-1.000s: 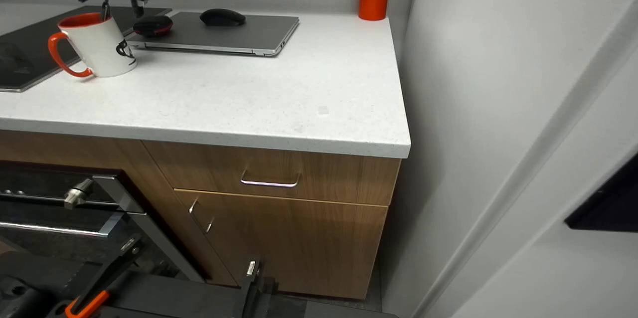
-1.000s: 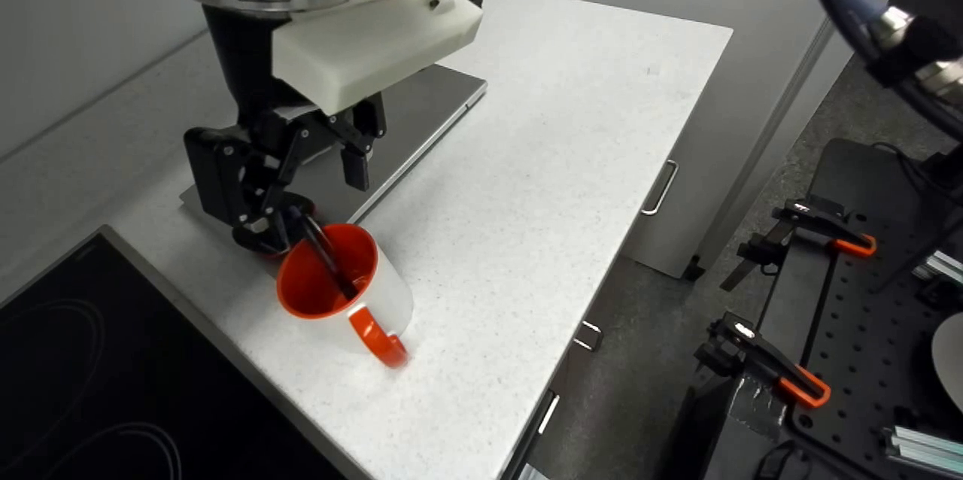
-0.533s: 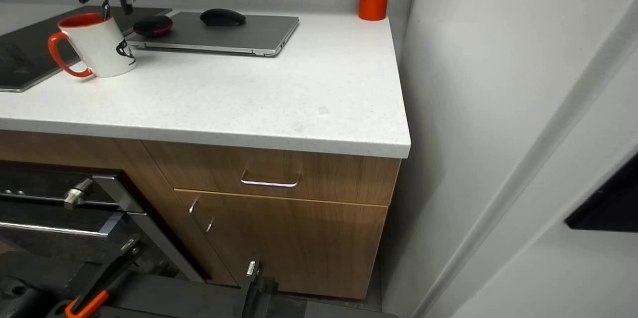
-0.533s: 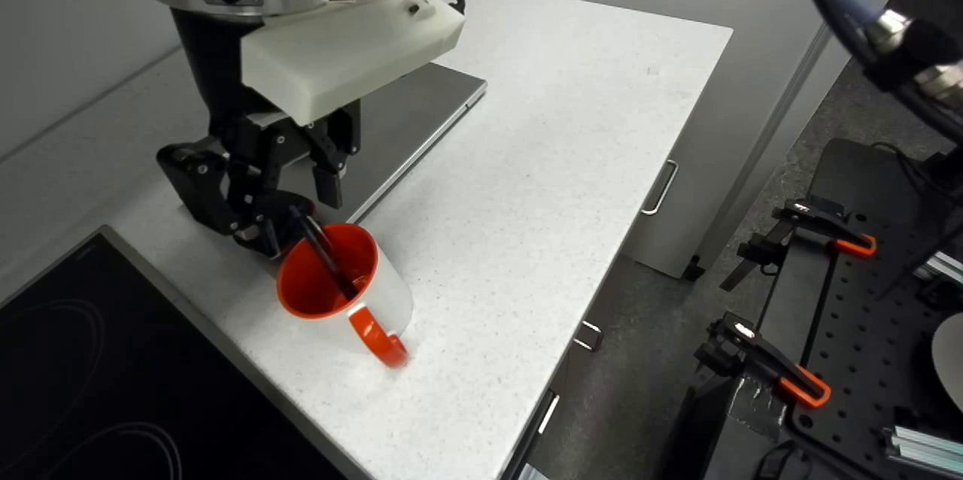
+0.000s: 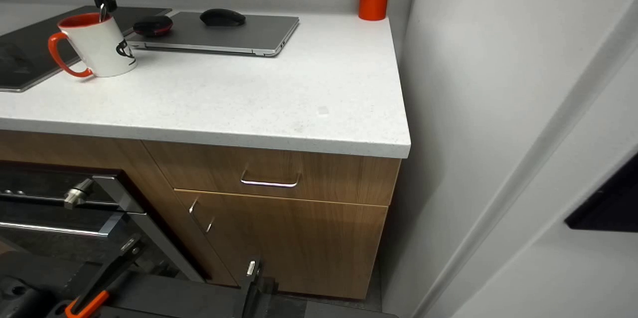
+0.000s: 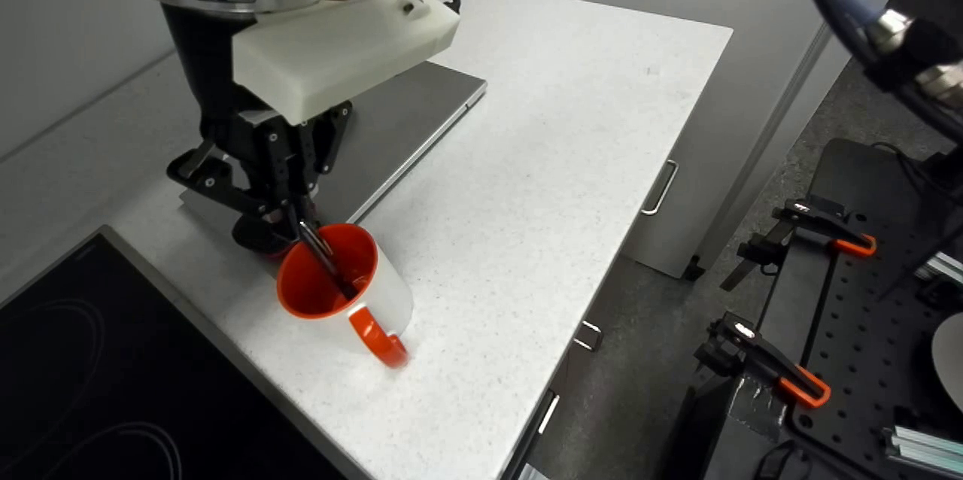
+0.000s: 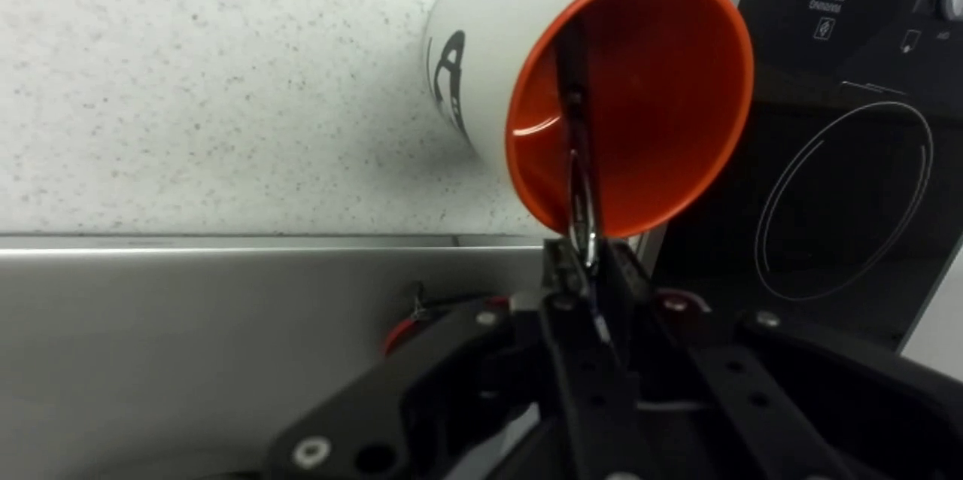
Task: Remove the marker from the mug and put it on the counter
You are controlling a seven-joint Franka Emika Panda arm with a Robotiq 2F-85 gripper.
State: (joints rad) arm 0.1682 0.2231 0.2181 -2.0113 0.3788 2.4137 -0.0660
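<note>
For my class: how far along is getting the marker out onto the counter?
Done: the gripper is at the upper end of the marker. In hand: the grasp, which looks closed on it. Left: lifting it out, as its lower end is inside the mug, then laying it on the counter.

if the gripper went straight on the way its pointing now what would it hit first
Probably the mug, at its rim: in the wrist view the gripper, shut on the marker, lines up with the nearest edge. Depth is unclear, so it might slip just past.
</note>
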